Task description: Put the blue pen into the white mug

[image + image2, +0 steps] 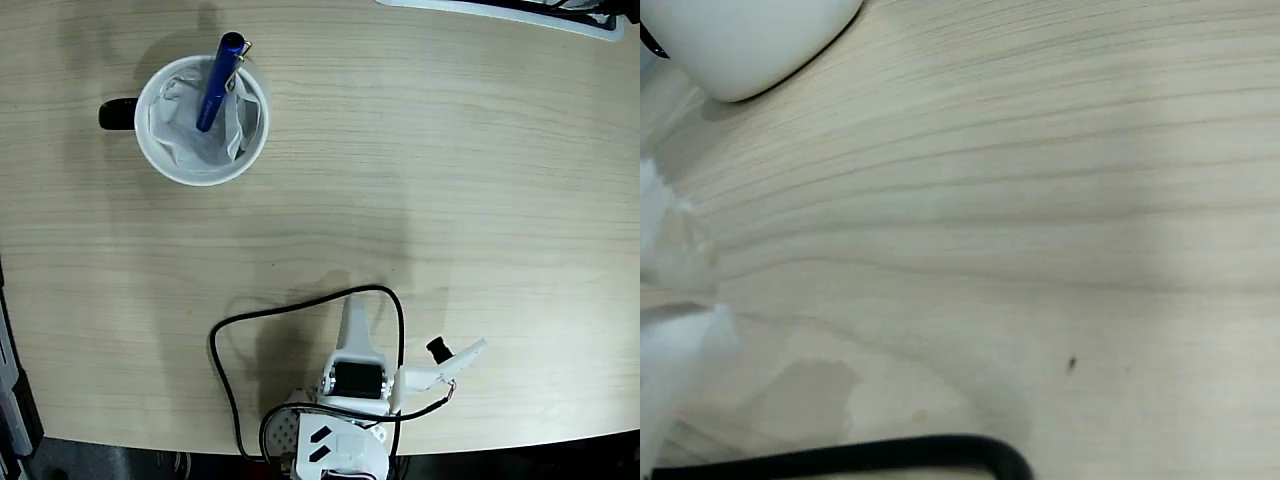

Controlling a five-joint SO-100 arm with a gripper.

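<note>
Leaning in the white mug [203, 123] at the far left of the table [430, 180], propped against its rim with the cap end out, the blue pen [218, 82] looks delivered, while the pincer [440, 362], shut and empty, rests folded at the near edge, well apart

The tabletop [450, 180] is pale wood with fine grain running left to right, and its near edge curves along the bottom of the fixed view. At the far left the white mug [160, 155] stands directly on it, black handle pointing left. Near the middle of the near edge sits the white arm base [340, 445], with a black cable [225, 375] looping over the wood to its left. In the wrist view the mug's white wall [750, 40] shows at the upper left and the cable [890, 458] along the bottom.
</note>
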